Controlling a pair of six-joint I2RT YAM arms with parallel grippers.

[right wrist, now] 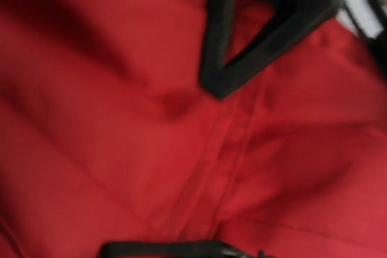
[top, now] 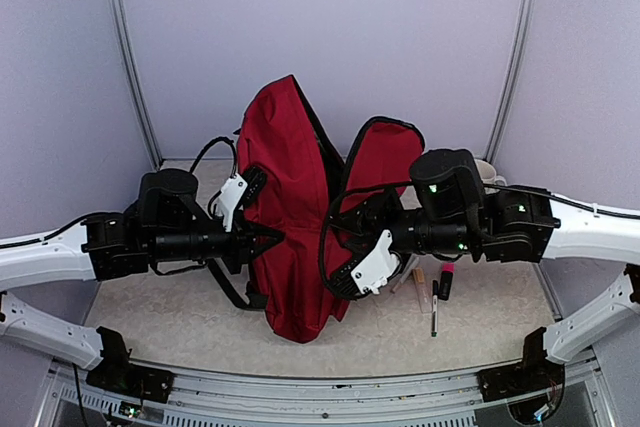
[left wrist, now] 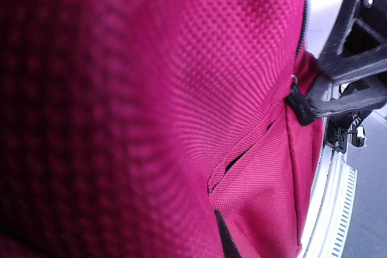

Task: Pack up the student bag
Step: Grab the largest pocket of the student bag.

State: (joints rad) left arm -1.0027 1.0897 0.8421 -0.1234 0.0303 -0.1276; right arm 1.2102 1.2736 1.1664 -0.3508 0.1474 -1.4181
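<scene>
Beige table [top: 180,319] under the student bag [top: 288,187], marker [top: 446,281] and pen [top: 434,313] just beside.

Woven dark-red student bag [left wrist: 151,101] fabric

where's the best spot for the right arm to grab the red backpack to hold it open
Probably the raised flap of the student bag, at its black zipper rim, approached from the right, the side of the right gripper: that edge stands free and looks thin enough to pinch.
</scene>
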